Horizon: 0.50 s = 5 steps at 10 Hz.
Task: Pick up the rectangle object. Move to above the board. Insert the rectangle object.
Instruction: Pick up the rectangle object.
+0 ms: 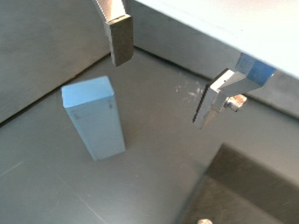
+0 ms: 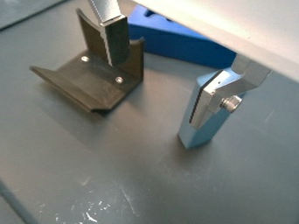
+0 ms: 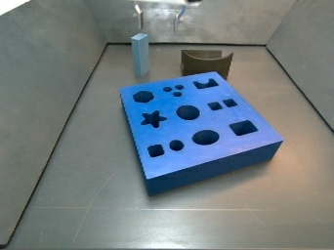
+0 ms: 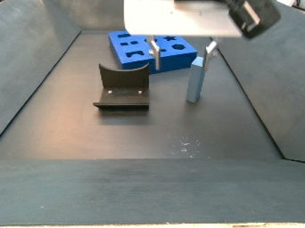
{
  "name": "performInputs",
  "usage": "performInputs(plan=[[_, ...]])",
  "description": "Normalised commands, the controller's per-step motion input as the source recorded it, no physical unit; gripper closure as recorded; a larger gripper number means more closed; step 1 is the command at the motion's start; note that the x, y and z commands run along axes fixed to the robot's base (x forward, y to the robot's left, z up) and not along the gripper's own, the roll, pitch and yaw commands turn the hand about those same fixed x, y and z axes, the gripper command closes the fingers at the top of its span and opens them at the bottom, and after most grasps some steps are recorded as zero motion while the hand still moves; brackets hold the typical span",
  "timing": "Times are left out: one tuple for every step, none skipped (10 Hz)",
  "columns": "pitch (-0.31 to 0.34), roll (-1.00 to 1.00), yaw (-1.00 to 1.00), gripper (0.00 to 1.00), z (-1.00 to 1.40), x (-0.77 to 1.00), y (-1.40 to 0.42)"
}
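Note:
The rectangle object (image 1: 93,118), a slim light-blue block, stands upright on the dark floor and shows in both side views (image 3: 140,54) (image 4: 194,82). My gripper (image 1: 163,74) hangs open above the floor with nothing between its fingers. The block is beside and below one finger, outside the gap. In a wrist view the block (image 2: 197,131) shows partly behind that finger (image 2: 216,101). The board (image 3: 196,122), a thick blue slab with many cut-out holes, lies flat apart from the block, and its edge (image 2: 176,44) shows behind the gripper (image 2: 163,74).
The fixture (image 2: 87,79), a dark L-shaped bracket, stands on the floor near the other finger, beside the block. Grey walls enclose the floor on all sides (image 3: 78,88).

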Motion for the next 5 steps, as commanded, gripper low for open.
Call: performInputs(plan=[[0.0, 0.0, 0.0, 0.0, 0.0, -0.02, 0.0], [-0.189, 0.0, 0.06, 0.0, -0.1, -0.47, -0.1], [-0.36, 0.04, 0.16, 0.0, -0.2, -0.93, -0.16], [-0.363, 0.13, 0.0, 0.0, -0.24, -0.98, 0.0], [-0.12, 0.0, -0.02, 0.0, -0.04, -0.41, 0.0]])
